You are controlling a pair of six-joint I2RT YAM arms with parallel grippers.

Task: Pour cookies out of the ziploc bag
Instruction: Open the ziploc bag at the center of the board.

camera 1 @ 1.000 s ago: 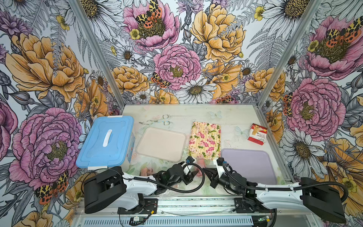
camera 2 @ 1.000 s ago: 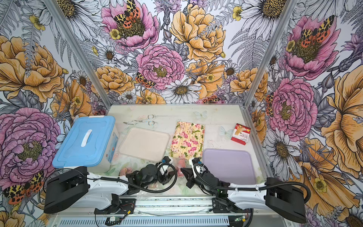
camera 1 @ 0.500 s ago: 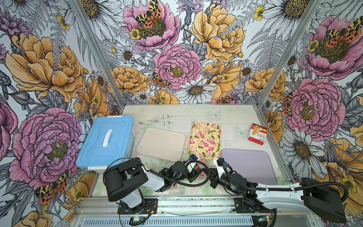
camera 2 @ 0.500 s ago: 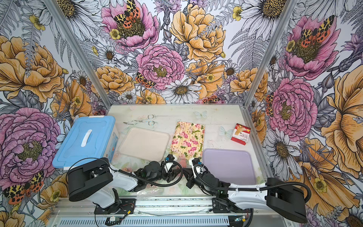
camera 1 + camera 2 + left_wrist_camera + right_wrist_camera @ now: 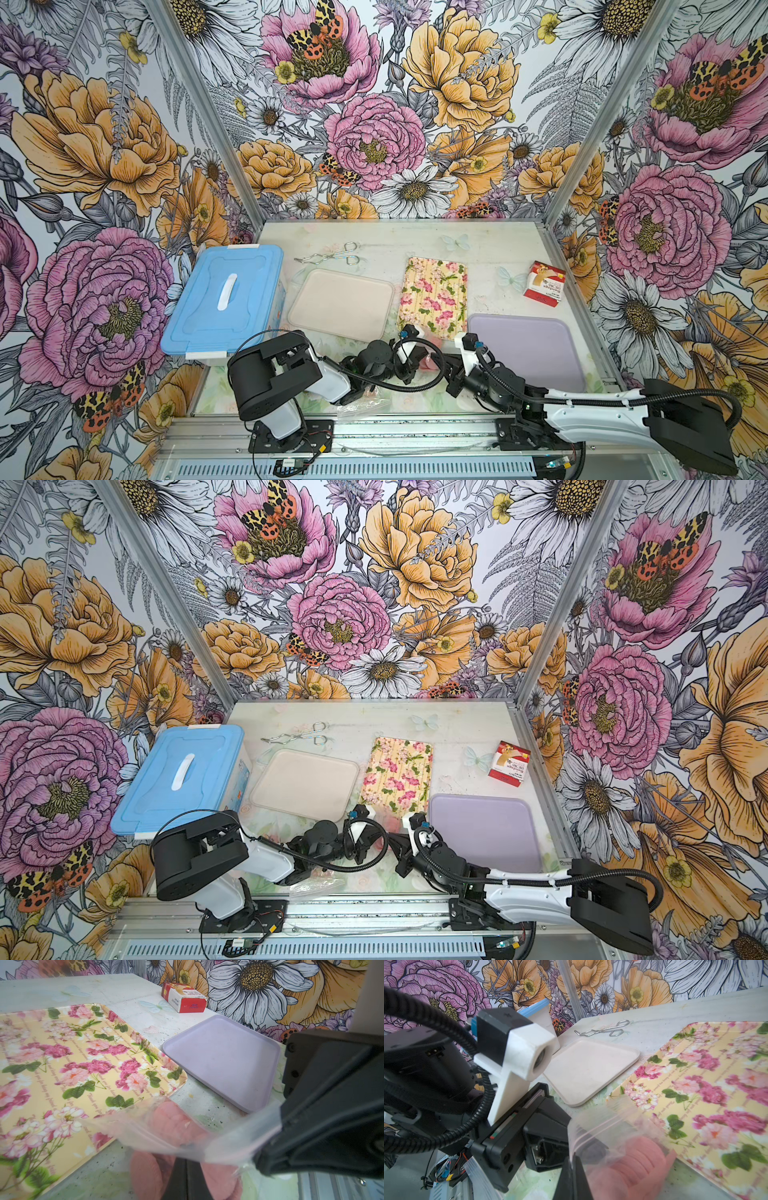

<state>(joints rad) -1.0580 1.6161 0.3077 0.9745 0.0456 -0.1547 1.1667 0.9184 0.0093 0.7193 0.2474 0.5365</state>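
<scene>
Clear plastic ziploc bag [image 5: 182,1138] holding flat pink round cookies [image 5: 172,1115] sits near the front edge of the counter [image 5: 490,249], at the front corner of the yellow rose-printed rectangular tray [image 5: 62,1059]. We see the left end effector [image 5: 186,1180] and right end effector [image 5: 572,1178] each pinched closed on its rim.

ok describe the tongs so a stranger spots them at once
Start at the blue-lidded box on the left of the table. Just beyond the beige tray beside it lie the tongs. They alone are thin bare metal, with two loop handles.
</scene>
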